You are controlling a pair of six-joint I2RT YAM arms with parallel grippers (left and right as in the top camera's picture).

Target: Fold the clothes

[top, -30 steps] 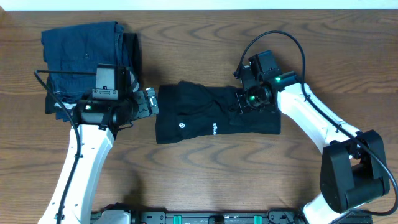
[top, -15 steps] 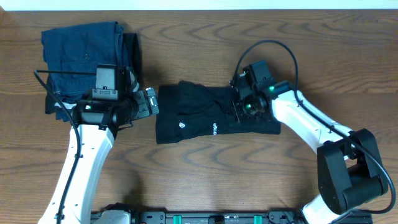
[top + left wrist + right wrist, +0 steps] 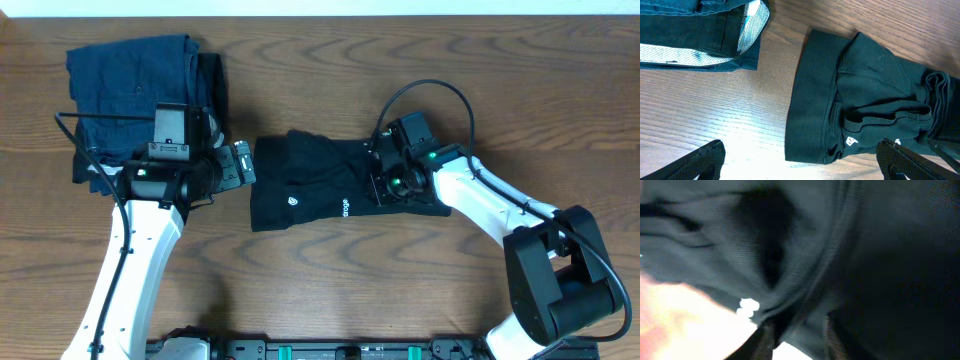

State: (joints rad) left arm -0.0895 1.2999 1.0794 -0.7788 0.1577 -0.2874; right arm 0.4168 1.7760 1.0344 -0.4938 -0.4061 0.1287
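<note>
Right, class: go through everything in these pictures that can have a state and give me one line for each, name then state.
black T-shirt: folded into a rumpled band, lying flat on the table
dark blue garments: folded and stacked, apart from the shirt
left gripper: open, empty, at the shirt's left edge
right gripper: down in the shirt's right part; its jaws are partly open and opening
</note>
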